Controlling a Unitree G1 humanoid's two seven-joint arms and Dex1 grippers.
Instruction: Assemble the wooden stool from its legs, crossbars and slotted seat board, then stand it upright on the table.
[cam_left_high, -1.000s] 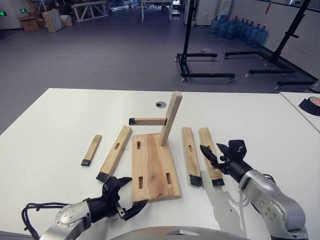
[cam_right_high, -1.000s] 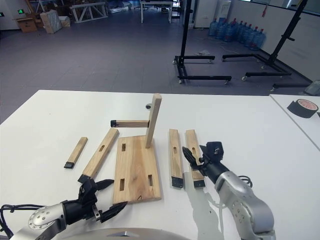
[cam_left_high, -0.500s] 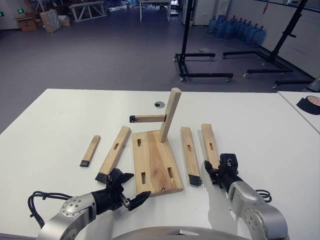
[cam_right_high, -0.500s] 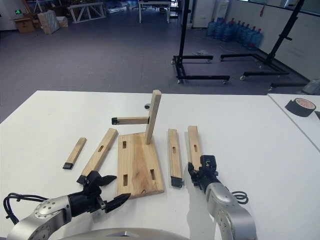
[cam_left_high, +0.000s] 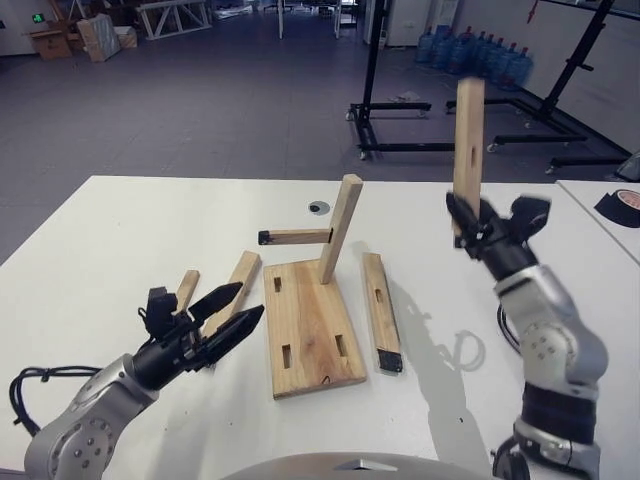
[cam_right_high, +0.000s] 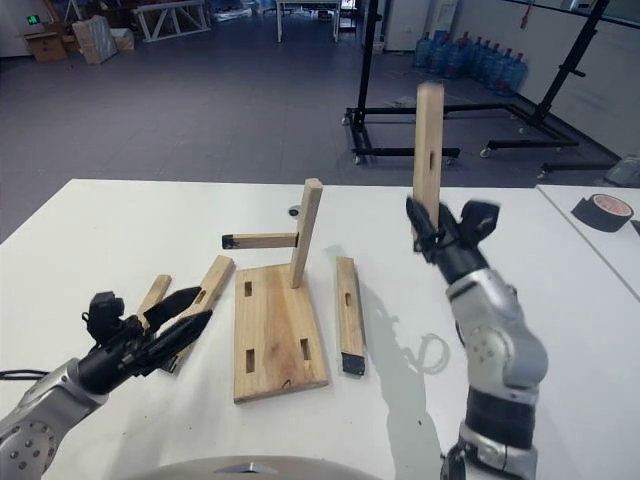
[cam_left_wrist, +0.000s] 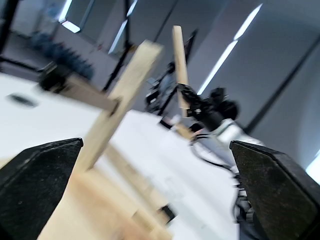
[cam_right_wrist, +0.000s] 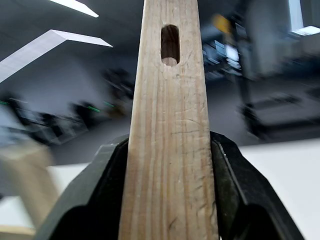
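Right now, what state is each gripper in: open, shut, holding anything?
Left gripper: open, empty.
Right gripper: shut on a slotted wooden leg, held upright.

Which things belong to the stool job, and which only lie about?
Job: slotted wooden seat board; standing wooden leg on it; short crossbar on that leg; slotted leg in right gripper; flat leg left of board; flat leg right of board; loose short crossbar.
Lying about: black tape roll; blue water bottles.
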